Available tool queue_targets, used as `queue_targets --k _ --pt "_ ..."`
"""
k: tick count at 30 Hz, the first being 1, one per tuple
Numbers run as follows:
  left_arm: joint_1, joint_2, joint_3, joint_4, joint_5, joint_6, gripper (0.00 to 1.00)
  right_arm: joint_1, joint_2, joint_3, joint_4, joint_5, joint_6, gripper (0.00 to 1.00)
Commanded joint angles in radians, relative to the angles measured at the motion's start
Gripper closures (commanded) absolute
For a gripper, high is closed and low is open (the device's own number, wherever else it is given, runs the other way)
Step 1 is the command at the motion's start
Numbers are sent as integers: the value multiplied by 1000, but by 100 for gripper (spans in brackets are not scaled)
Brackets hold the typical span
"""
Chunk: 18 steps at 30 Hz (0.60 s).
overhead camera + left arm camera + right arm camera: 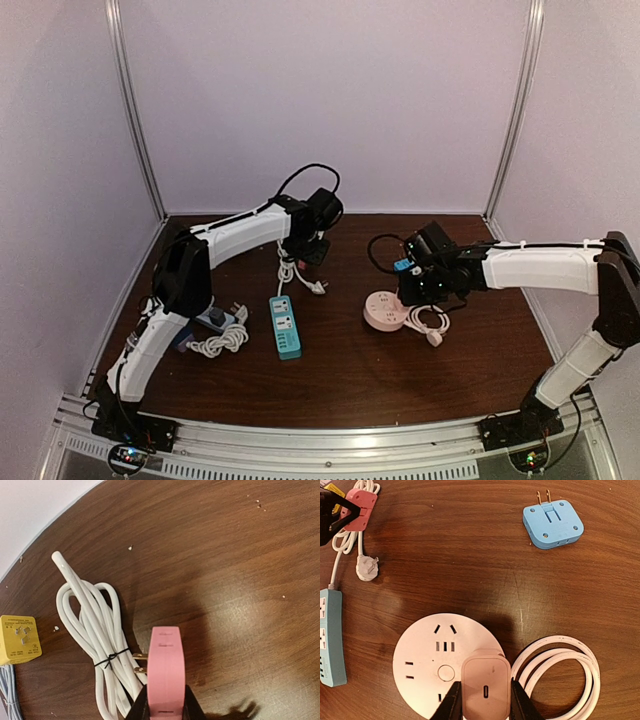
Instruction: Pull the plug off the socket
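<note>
At the far side, just left of centre, the left fingers (140, 711) are clamped on a slim pink adapter (165, 665). It is a hard, glossy block with two metal prongs, held over a tied bundle of white rubbery cable (95, 630). Nearer lies a long teal power strip (285, 327), rigid and boxy.

Right of it sits the round socket (425, 660) — a flat, pale pink plastic disc, smooth and probably light. The plug (486, 680), a rounded pale pink cube, is seated toward its near-right edge. The right fingers (451, 707) are closed on the plug's two sides.

The main risk, as I judge it, is that nothing restrains the disc, so a pull may lift the socket with the plug. The slick casing could slip — and a tilted pull might jam the prongs. A white cord coil (560, 675) lies just right of the disc on the dark wood-grain surface (470, 555).
</note>
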Motion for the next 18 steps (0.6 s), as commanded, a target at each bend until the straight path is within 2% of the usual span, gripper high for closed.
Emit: queue_targets --k 1,8,18 --pt "-5 15 37 -14 -19 19 81 13 -27 -1 16 18 18 100" --pt "-9 18 50 -9 6 24 71 20 -22 0 15 22 22 100" --pt "-26 -16 56 -1 121 -9 64 27 -15 -1 16 27 25 100"
